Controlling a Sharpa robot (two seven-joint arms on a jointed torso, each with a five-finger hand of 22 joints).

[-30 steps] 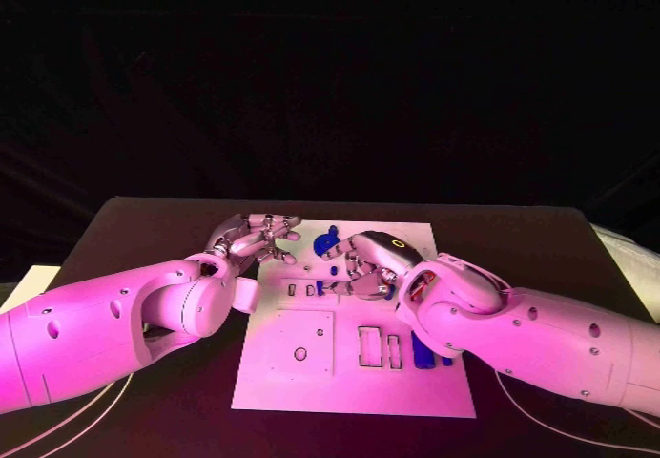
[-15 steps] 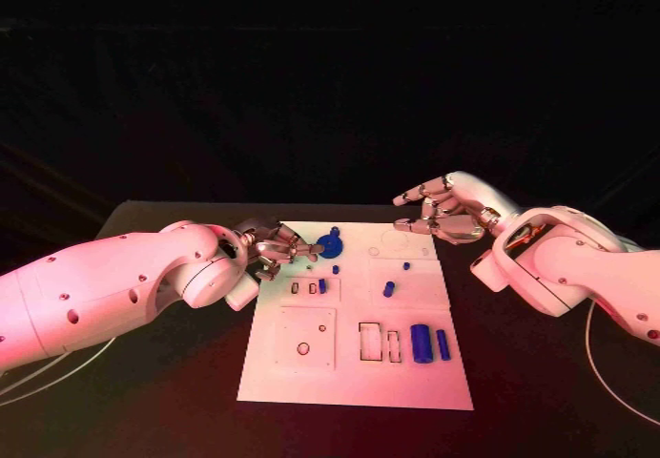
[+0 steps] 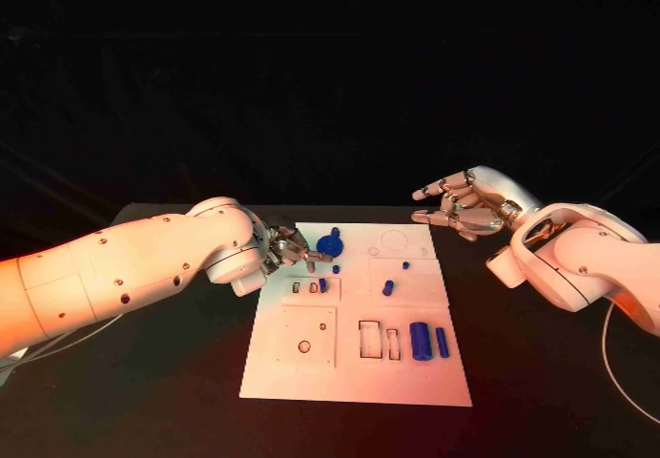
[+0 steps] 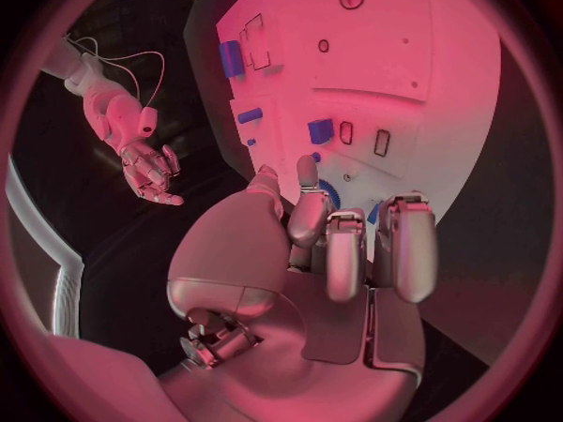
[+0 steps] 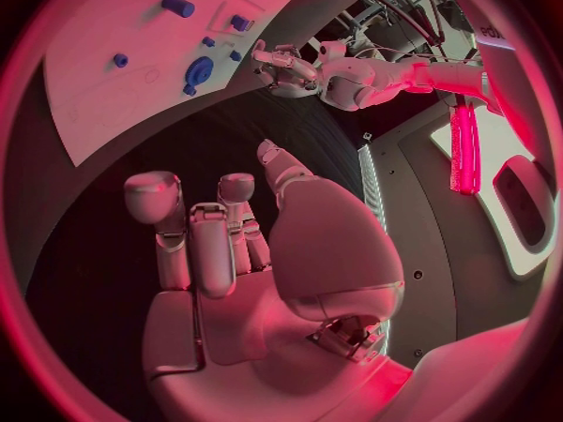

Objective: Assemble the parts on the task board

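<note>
The white task board lies in the middle of the table with several blue parts on it. A round blue part stands near its far left corner; two long blue parts lie at its right side. My left hand sits at the board's far left edge with its fingers curled in beside the round part, and I see nothing in them. My right hand hangs raised beyond the board's far right corner, fingers apart and holding nothing.
Black tabletop surrounds the board on all sides. Near the board's middle are a small blue part and empty slots. A square plate with two holes takes the board's near left.
My right hand has lifted off the board's far middle and swung away to the right. My left hand stays at the far left edge, but has turned.
</note>
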